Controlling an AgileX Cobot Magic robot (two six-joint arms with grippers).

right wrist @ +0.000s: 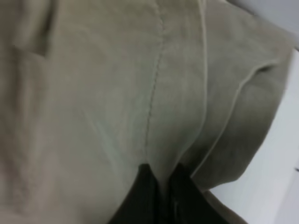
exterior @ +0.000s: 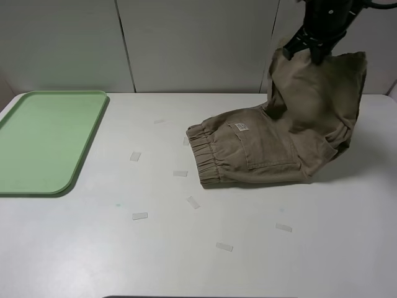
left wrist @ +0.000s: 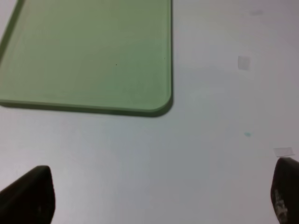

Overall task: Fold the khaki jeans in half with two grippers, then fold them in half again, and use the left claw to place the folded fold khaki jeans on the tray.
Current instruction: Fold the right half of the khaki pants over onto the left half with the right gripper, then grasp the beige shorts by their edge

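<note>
The khaki jeans lie right of the table's middle, waistband toward the left, white label up. My right gripper is shut on the leg end and holds it lifted high at the back right. In the right wrist view its black fingers pinch the khaki cloth. My left gripper is open and empty above the bare table, its fingertips wide apart, near the corner of the mint-green tray. The left arm is out of the exterior high view. The tray lies at the far left.
Several small clear tape bits are scattered on the white table in front of and left of the shorts. A grey panelled wall stands behind the table.
</note>
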